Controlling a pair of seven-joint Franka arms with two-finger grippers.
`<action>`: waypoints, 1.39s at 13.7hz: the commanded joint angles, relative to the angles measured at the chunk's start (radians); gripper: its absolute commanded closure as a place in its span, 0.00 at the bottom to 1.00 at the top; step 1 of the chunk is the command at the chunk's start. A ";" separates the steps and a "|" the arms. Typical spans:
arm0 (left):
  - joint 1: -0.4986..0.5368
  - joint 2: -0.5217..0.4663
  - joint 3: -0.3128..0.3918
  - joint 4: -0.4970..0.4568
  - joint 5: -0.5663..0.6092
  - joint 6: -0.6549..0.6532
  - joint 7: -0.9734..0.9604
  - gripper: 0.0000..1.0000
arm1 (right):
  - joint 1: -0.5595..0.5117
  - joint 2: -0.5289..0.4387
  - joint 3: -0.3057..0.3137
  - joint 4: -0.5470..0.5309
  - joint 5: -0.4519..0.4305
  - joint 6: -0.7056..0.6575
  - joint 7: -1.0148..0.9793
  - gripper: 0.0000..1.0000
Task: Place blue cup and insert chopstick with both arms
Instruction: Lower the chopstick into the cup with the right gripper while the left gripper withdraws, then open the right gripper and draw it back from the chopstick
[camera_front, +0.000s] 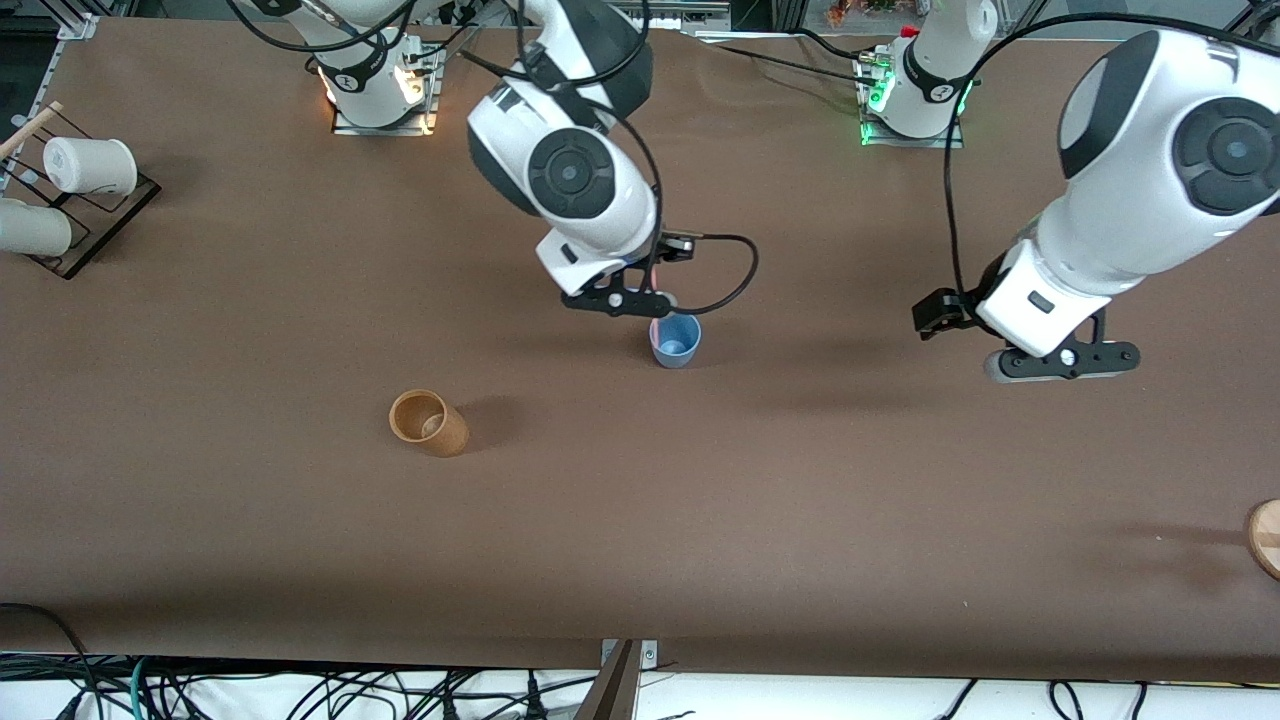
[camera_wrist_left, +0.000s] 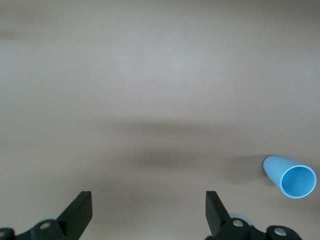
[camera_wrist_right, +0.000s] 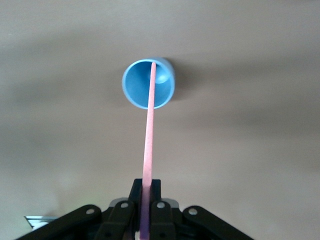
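The right tool (camera_wrist_right: 145, 200) is clamped on the chopstick (camera_wrist_right: 149, 130), whose tip points into the blue cup (camera_front: 676, 340) standing on the counter (camera_front: 800, 500). The left tool (camera_wrist_left: 149, 212) hangs over the counter at the cup's 3 o'clock, its fingers (camera_wrist_left: 80, 212) apart and empty.

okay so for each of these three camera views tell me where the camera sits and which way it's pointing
Front view: high across the table, facing both arm bases; shows both arms, the blue cup, a brown cup and a rack of white cups.
Left wrist view: on the left arm's wrist, looking down at bare table; the open left tool frames it, the blue cup at the edge.
Right wrist view: on the right wrist, looking down the pink chopstick clamped in the right tool into the cup.
Shared: all three show the blue cup.
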 joint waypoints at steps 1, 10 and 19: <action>0.070 0.003 -0.001 0.035 -0.008 -0.030 0.180 0.00 | 0.019 0.020 -0.008 0.048 0.047 0.006 0.032 1.00; -0.093 -0.194 0.286 -0.197 -0.014 0.070 0.295 0.00 | 0.016 0.042 -0.008 -0.027 0.053 0.005 0.043 1.00; -0.107 -0.179 0.266 -0.129 -0.019 0.062 0.298 0.00 | -0.050 0.037 -0.069 0.015 0.030 0.019 0.019 0.00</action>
